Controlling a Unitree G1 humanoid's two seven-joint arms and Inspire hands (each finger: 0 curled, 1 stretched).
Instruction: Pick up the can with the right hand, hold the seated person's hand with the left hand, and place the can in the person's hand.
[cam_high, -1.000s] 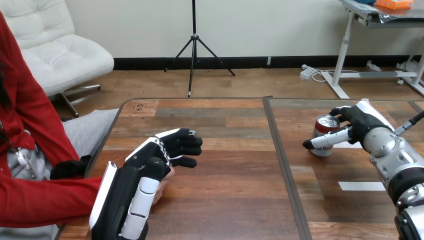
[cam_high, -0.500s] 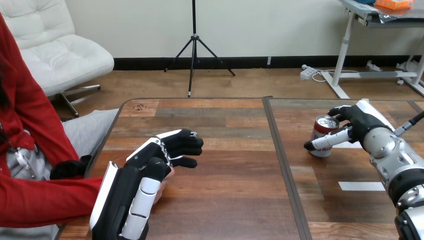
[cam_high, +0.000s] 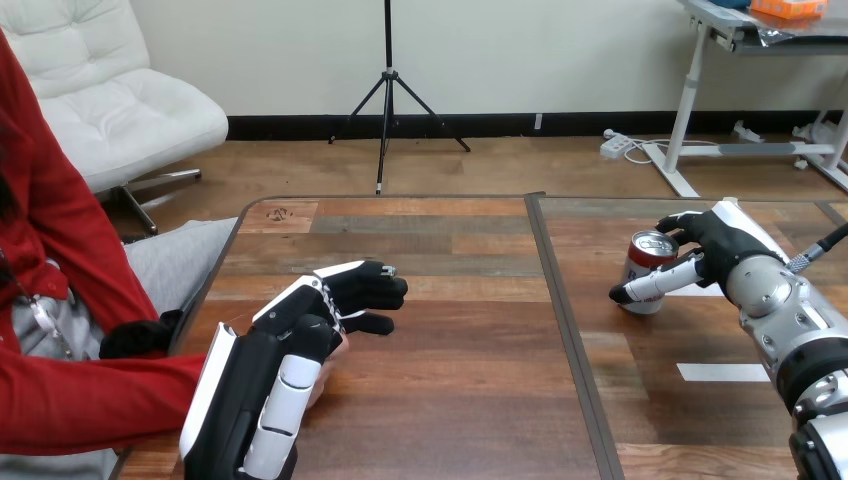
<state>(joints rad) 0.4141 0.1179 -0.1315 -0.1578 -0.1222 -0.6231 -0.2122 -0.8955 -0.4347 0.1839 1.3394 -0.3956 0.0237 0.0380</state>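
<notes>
- Entering from the frame's bottom left corner, the left hand (cam_high: 285, 350) lies back-up over the person's hand (cam_high: 320, 386), covering nearly all of it. Only a sliver of that hand shows at its right edge, and whether the robot hand grips it cannot be told.
- The person's red sleeve (cam_high: 90, 400) runs in from the left edge to meet that spot, resting along the near left edge of the table (cam_high: 450, 400).
- At lower right, a strip of white tape (cam_high: 722, 372) lies flat on the wood, beside the right forearm.
- A dark seam (cam_high: 560, 310) splits the tabletop, running from the bottom edge up towards the middle of the frame.
- Farther back, at right of centre, the can (cam_high: 645, 272) stands upright on the table, right of the seam and well apart from the person's hand.
- The right hand (cam_high: 718, 248) is nearly open round the can, with its thumb (cam_high: 655, 283) across the near side and its fingers hooked over the far rim.
</notes>
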